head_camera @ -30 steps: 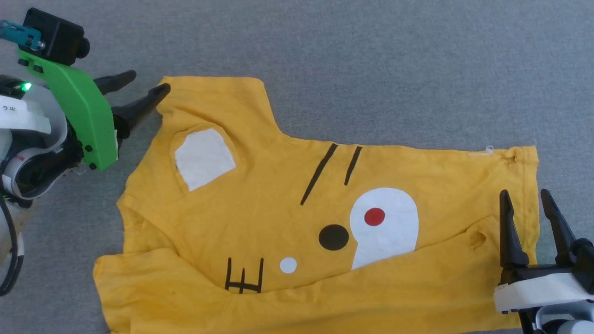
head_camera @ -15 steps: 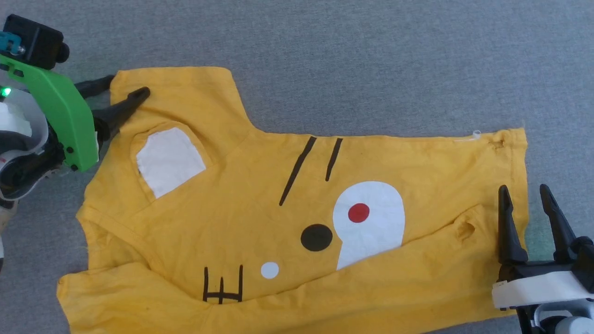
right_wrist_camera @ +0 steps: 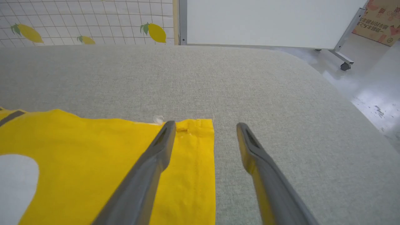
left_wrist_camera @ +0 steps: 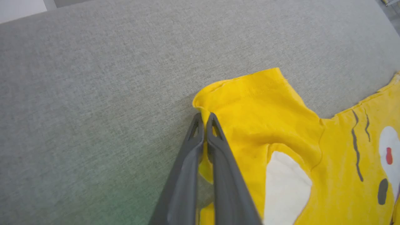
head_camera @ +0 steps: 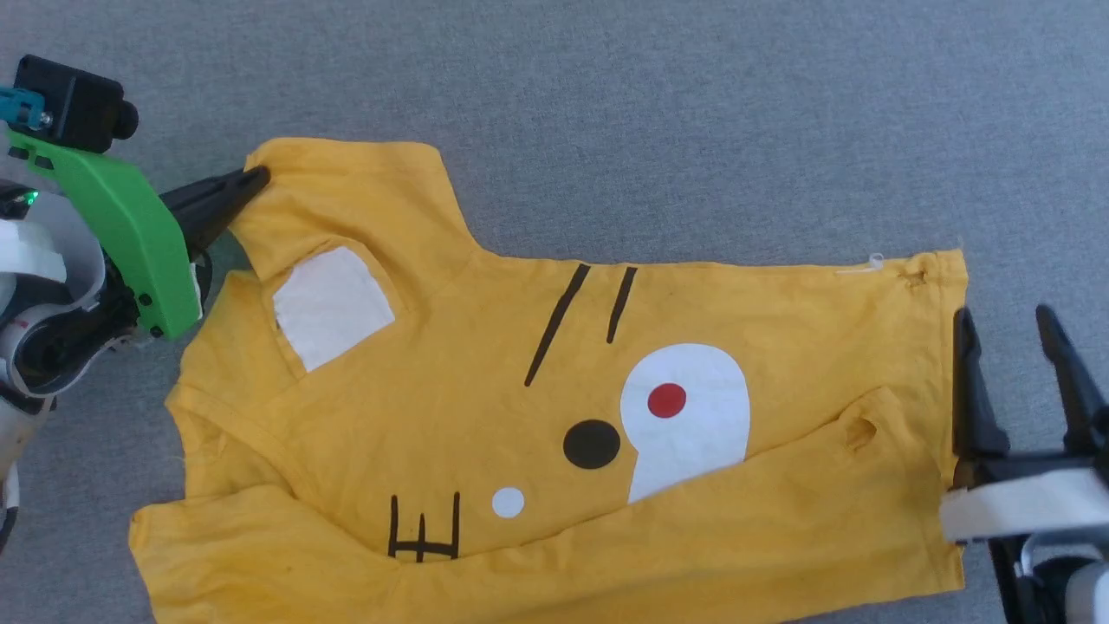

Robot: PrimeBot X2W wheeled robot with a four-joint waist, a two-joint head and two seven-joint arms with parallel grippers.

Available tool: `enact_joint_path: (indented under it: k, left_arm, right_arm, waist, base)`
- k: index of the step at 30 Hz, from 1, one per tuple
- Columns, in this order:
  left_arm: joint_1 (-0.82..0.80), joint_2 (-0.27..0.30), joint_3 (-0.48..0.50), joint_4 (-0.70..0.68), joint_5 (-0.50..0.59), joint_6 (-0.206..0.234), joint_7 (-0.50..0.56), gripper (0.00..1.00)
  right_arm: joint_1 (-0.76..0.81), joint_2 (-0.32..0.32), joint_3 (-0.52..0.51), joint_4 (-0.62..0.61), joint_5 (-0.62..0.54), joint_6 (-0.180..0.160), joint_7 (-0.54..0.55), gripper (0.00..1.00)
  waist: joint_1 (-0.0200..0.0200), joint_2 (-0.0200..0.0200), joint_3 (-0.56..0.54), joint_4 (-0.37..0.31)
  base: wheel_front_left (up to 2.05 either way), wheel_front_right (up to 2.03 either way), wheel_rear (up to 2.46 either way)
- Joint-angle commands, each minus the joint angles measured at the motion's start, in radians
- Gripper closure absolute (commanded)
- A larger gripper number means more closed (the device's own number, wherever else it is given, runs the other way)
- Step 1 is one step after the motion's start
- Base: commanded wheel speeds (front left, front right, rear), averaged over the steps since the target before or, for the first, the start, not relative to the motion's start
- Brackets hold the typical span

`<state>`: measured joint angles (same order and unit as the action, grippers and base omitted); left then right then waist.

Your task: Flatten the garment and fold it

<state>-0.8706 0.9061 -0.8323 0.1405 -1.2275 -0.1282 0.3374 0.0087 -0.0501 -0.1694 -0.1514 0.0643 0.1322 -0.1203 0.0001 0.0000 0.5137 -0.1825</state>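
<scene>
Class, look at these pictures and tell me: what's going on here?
A two-armed robot is working on a yellow T-shirt lying print-up on a grey padded surface. Its left gripper is shut on the corner of one sleeve. Its right gripper is open at the hem, one finger over cloth, the other over bare surface. The shirt's near edge lies folded over the print.
</scene>
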Motion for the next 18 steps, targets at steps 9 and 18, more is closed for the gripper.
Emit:
enact_joint_path:
  k: [9, 18]
  left_arm:
    - [0.016, 0.004, -0.037, -0.037, -0.024, -0.002, -0.065, 1.0]
    - [-0.01, 0.017, -0.064, -0.055, -0.035, -0.002, -0.083, 1.0]
  right_arm:
    - [-0.148, 0.0, -0.018, -0.101, -0.06, -0.002, 0.418, 0.0]
    - [-0.219, -0.001, -0.046, -0.102, -0.066, -0.002, 0.807, 0.0]
  waist:
    - [-0.0001, 0.0, -0.047, 0.043]
    - [-0.0001, 0.0, -0.014, 0.064]
  base:
    - [0.0, 0.0, 0.0]
    - [0.0, 0.0, 0.0]
